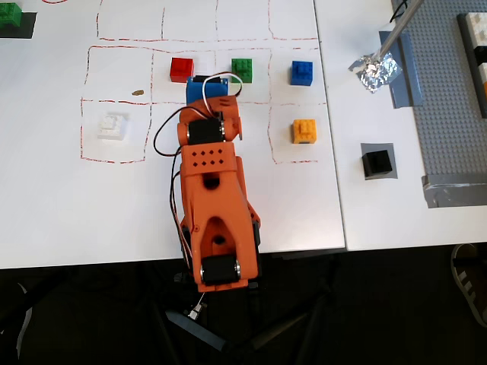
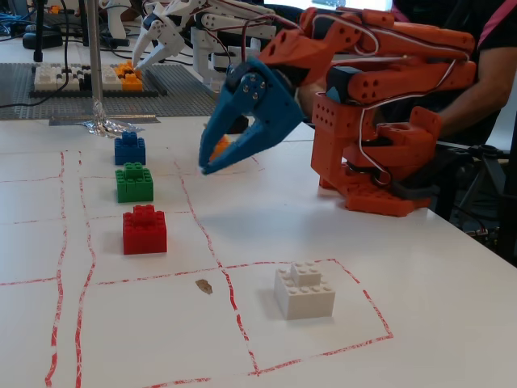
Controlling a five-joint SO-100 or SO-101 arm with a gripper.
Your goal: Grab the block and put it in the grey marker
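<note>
The black block sits upright on the grey marker, a dark square patch at the right of the table in the overhead view. Both are hidden in the fixed view. My blue gripper hangs above the table between the red and green bricks, far to the left of the block. In the fixed view the gripper points down and to the left, its jaws shut and nothing between them.
Red, green, blue, orange and white bricks lie in red-drawn squares. Crumpled foil and a grey studded baseplate are at the right. Another green brick sits on a dark patch top left.
</note>
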